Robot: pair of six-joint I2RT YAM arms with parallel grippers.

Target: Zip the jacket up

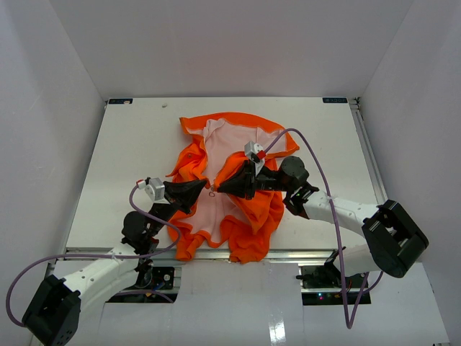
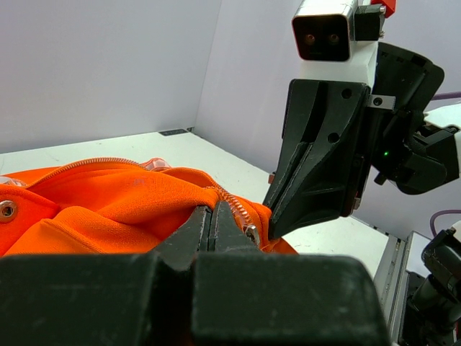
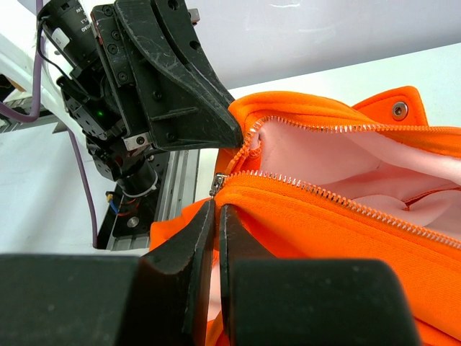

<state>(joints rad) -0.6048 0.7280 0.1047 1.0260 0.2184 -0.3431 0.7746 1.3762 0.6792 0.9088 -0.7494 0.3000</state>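
Here, unzipped jacket (image 1: pixel 248 216), both jaws pressed together, seemingly pinching its zipper edges

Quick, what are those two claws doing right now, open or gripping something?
Left gripper: closed, pinching the jacket beside its zipper.
Right gripper: closed, pinching the jacket's other front edge at the zipper.

A white table (image 1: pixel 122 151) stands within white walls (image 1: pixel 230 43). One dark label (image 1: pixel 121 101) sits at eleven o'clock, a second label (image 1: pixel 335 100) at one, and a metal rail (image 1: pixel 295 254) at six.
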